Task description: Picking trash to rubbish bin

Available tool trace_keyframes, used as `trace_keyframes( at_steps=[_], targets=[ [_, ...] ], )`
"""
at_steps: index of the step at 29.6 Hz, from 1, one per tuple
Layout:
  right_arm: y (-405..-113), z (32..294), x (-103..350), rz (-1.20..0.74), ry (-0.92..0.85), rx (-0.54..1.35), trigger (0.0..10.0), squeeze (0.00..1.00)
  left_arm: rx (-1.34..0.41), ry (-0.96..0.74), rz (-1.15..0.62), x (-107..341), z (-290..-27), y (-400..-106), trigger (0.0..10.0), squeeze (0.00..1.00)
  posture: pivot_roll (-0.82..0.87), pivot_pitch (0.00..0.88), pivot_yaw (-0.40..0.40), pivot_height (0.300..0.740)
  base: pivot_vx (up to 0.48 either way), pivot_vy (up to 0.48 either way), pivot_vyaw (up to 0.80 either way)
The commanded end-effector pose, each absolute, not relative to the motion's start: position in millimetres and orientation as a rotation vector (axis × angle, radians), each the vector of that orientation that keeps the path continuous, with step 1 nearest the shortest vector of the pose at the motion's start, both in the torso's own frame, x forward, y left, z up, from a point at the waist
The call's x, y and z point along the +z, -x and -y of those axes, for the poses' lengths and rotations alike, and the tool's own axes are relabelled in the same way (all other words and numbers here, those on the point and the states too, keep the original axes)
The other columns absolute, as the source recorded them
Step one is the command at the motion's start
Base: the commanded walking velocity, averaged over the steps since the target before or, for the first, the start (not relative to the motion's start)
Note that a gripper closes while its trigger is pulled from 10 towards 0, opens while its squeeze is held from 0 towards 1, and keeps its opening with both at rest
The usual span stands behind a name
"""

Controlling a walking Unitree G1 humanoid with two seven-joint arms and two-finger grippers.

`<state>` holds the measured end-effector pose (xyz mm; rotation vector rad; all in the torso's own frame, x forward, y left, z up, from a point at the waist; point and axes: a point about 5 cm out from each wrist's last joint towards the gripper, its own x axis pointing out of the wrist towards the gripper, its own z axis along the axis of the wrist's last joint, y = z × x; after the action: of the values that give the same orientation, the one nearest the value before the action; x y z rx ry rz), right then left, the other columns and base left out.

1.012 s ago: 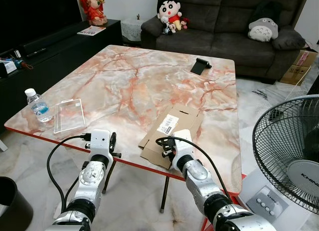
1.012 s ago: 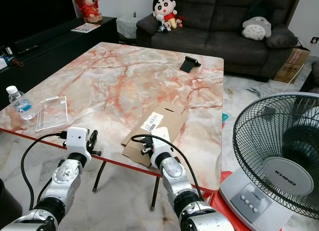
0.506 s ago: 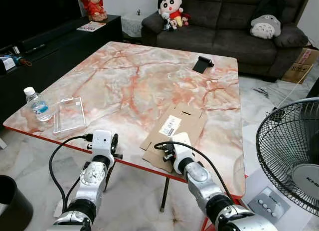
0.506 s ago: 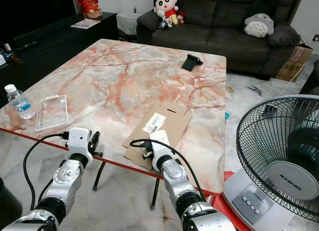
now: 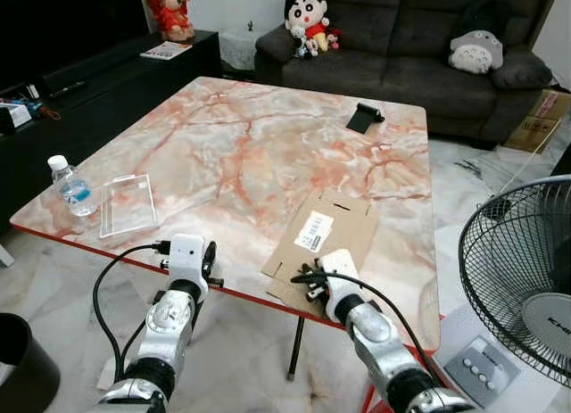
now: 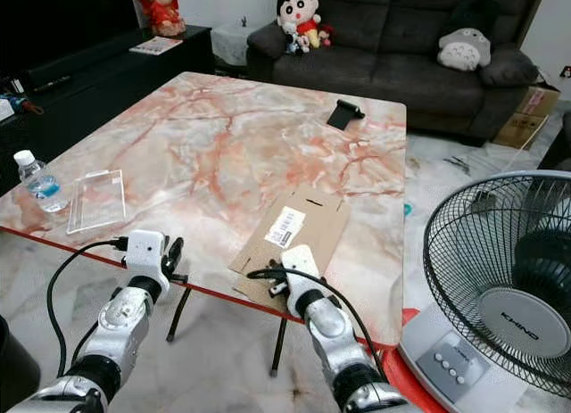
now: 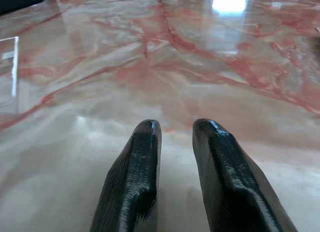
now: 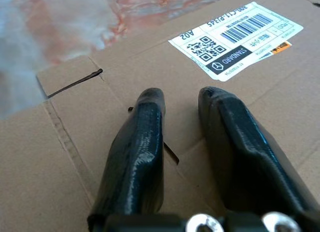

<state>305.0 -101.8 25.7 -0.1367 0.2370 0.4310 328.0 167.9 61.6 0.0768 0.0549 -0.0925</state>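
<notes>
A flattened cardboard box (image 5: 332, 237) with a white barcode label (image 8: 235, 34) lies on the marble table (image 5: 241, 145), near its front right edge. My right gripper (image 5: 308, 282) presses on the cardboard's near end. Its fingers (image 8: 145, 122) are slightly apart, with nothing between them. My left gripper (image 7: 175, 128) is at the table's front edge and points across bare marble, a narrow gap between its fingers. A water bottle (image 5: 70, 185) and a clear plastic tray (image 5: 127, 204) sit at the front left corner. A black bin (image 5: 20, 359) stands on the floor at lower left.
A large standing fan (image 5: 526, 279) is close on the right. A black phone stand (image 5: 362, 117) rests at the table's far side. A dark sofa (image 5: 401, 47) with plush toys lies behind, and a black TV console (image 5: 89, 74) runs along the left.
The view has shifted slightly as the camera moved. My right gripper has drawn back a little toward the cardboard's near edge. The left arm holds its place.
</notes>
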Motion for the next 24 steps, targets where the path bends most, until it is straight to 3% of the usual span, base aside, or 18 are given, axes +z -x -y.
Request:
trace_keyframes(
  at_steps=[1, 22, 24],
  targets=[
    [-287, 116, 3, -0.343, 0.141, 0.42, 10.0, 0.0, -0.098, -0.071, -0.079, 57, -167, -325, 10.0, 0.0, 0.01, 0.0, -0.022, 0.74, 0.0, 0.0, 0.0],
    [-263, 145, 6, -0.25, 0.113, 0.421, 10.0, 0.0, -0.114, -0.059, -0.081, 54, -163, -323, 10.0, 0.0, -0.01, 0.0, -0.027, 0.74, 0.0, 0.0, 0.0],
    [-263, 144, 18, -0.175, 0.066, 0.437, 10.0, 0.0, -0.119, -0.056, -0.081, 54, -162, -323, 10.0, 0.0, -0.01, 0.0, -0.029, 0.74, 0.0, 0.0, 0.0]
  ],
)
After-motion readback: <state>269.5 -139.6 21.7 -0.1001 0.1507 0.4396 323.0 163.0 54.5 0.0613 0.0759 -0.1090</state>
